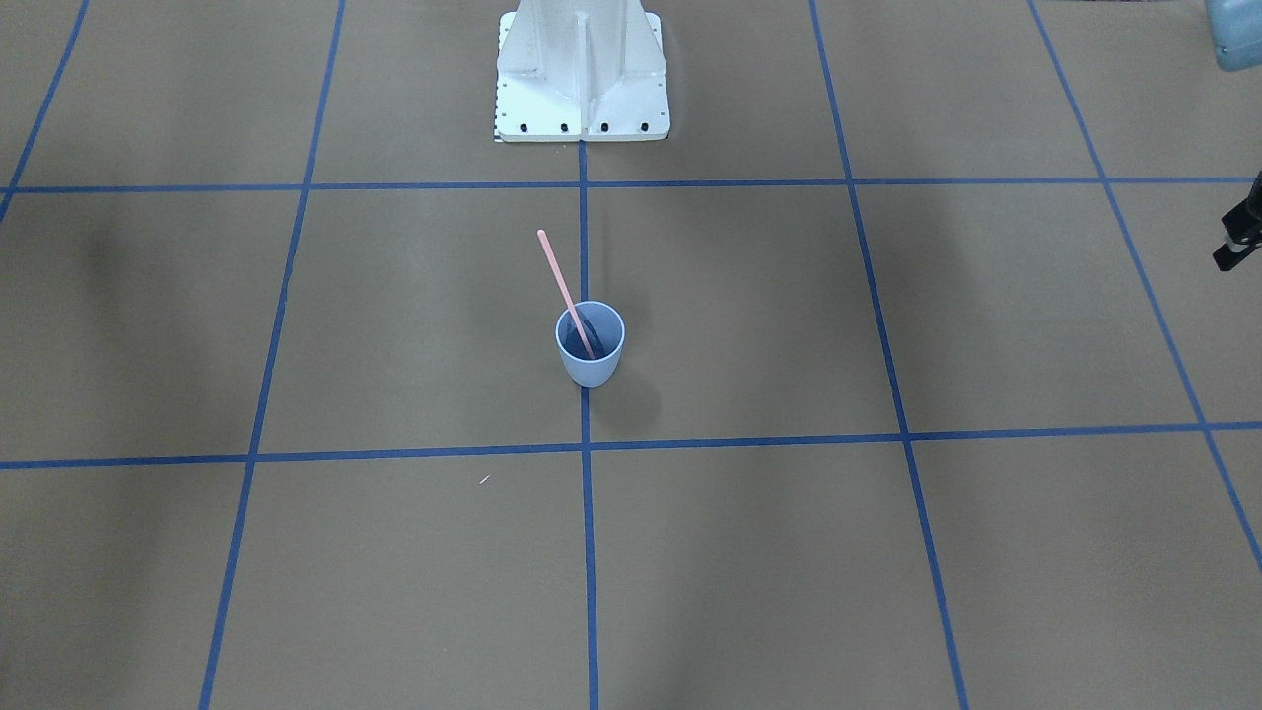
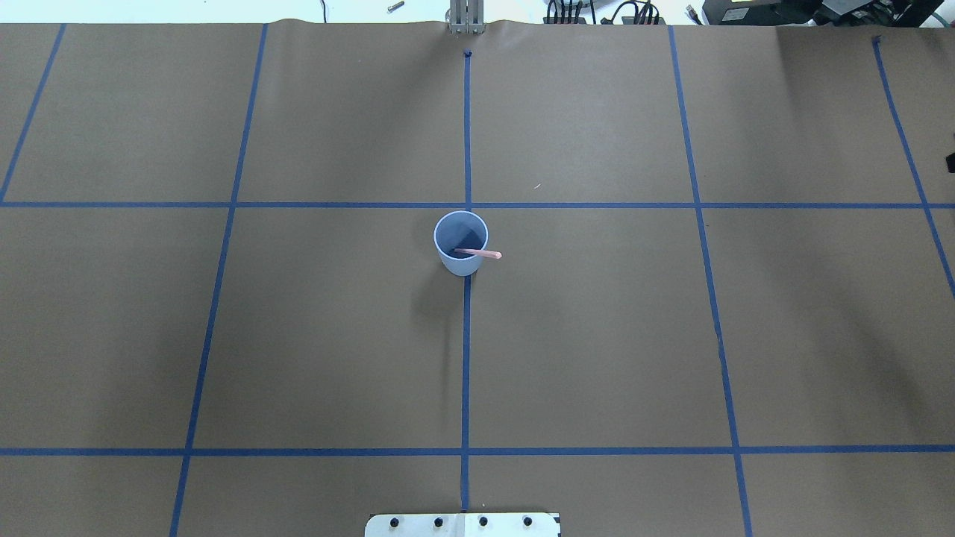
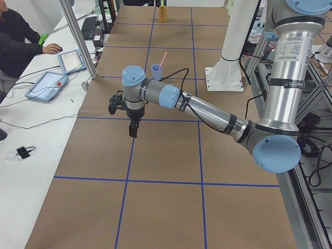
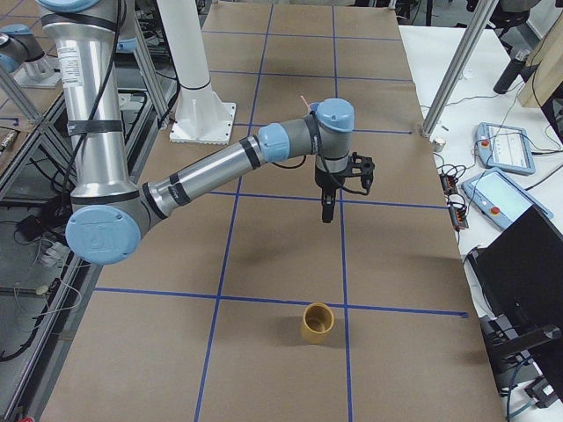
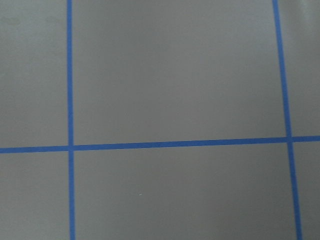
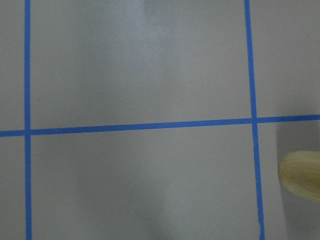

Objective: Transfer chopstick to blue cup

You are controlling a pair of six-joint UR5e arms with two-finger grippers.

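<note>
The thin, straight, pale pink chopstick [image 1: 562,286] stood inside the small pale blue cup [image 1: 589,370] of smooth plastic, a handleless tumbler tapering toward its base with a darker blue inside. The stick's lower end sat down in the cup. Its shaft leaned on the rim and tilted toward the robot's right (most of its length stuck out above the rim). The blue cup stood upright near the middle of the matte, brown paper-covered worktop [image 2: 597,335], well away from every edge. It sat on the central strip of the blue tape lines [image 2: 466,358] that divided the paper into large rectangles.

The black, narrow left gripper [image 3: 133,132] hung pointing straight down above the paper at the end of the silver-and-blue tubular left arm [image 3: 207,111]. It was out toward the worktop's end on the robot's left and well apart from the cup. Whether it was clenched or released could not be told. The right gripper [image 4: 327,214] hung the same way from the right arm [image 4: 211,171], toward the opposite end, and its state could not be told either.

A round ochre cup [image 4: 318,327] stood upright near the worktop's end on the robot's right, beyond the right gripper. A white ribbed metal pedestal [image 1: 582,79] with bolted feet was fixed at the middle of the robot's edge. A person [image 3: 15,41] in a dark sleeve sat at a white side table.
</note>
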